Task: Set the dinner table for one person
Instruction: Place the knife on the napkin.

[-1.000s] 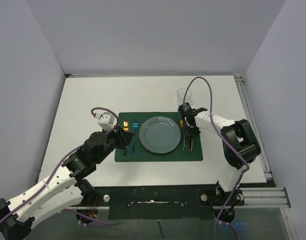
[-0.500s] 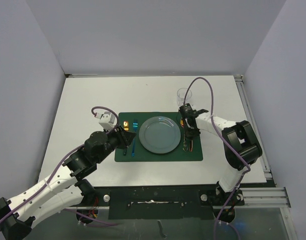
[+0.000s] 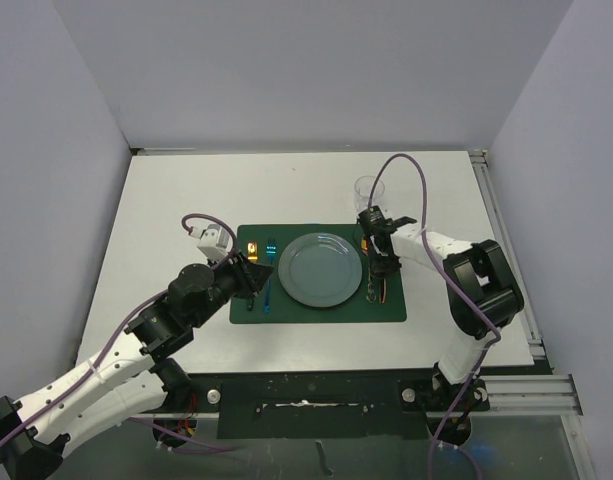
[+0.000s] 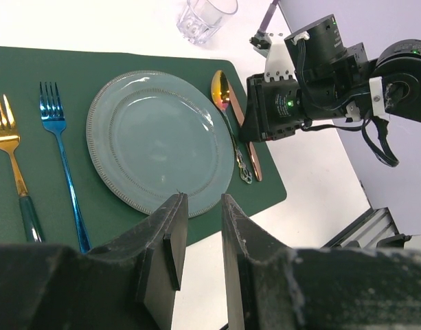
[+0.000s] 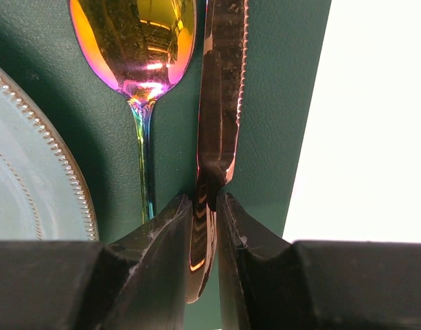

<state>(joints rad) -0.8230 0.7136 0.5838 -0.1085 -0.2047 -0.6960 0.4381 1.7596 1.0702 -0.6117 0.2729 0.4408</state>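
Pinching the seemingly stiff, slippery knife (image 5: 220, 69) by its slim handle is the right end effector (image 5: 203, 203); the left end effector (image 4: 202, 203) hangs slightly parted, empty.

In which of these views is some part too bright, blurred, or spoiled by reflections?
Right wrist view: the bare table beside the placemat is washed out to white, the spoon bowl throws bright rainbow glare, and the right gripper's fingers are soft. Left wrist view: the left gripper's fingers are blurred, the plate sharp. Top view: even light, faint shadows.
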